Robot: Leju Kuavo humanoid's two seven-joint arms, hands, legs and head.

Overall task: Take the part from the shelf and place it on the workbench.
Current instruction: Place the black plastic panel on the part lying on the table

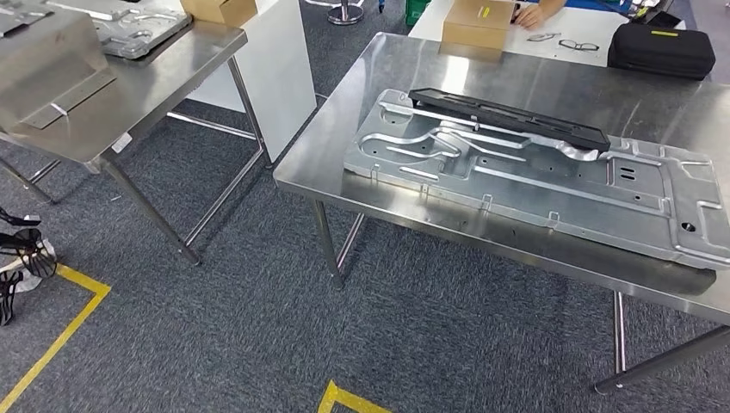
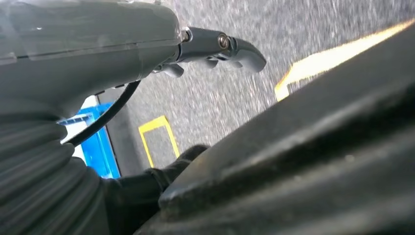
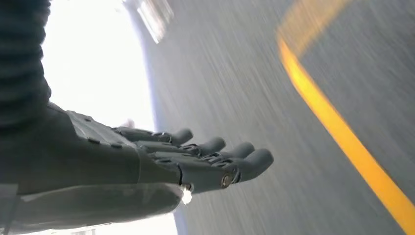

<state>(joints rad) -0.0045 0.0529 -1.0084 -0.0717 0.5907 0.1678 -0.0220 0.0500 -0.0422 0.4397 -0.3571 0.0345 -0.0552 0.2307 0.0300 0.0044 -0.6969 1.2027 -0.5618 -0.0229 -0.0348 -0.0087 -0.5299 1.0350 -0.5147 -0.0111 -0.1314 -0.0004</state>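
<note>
A long black part [image 1: 508, 118] lies on top of a large stamped metal panel [image 1: 534, 176] on the steel workbench [image 1: 344, 146] at the right of the head view. My left hand [image 1: 19, 258] hangs low over the carpet, its fingers open and nothing in them. The left wrist view shows its grey fingers [image 2: 240, 49] sticking out above the floor. In the right wrist view my right hand [image 3: 195, 159] hangs beside me with its fingers stretched out straight, holding nothing.
A second steel table [image 1: 172, 77] at the upper left carries more metal panels [image 1: 138, 30] and a cardboard box [image 1: 219, 9]. Behind the workbench are another box [image 1: 478, 21], a black case [image 1: 661, 49], glasses [image 1: 578, 45] and a person's hand [image 1: 534, 15]. Yellow floor tape [image 1: 60, 335] marks the carpet.
</note>
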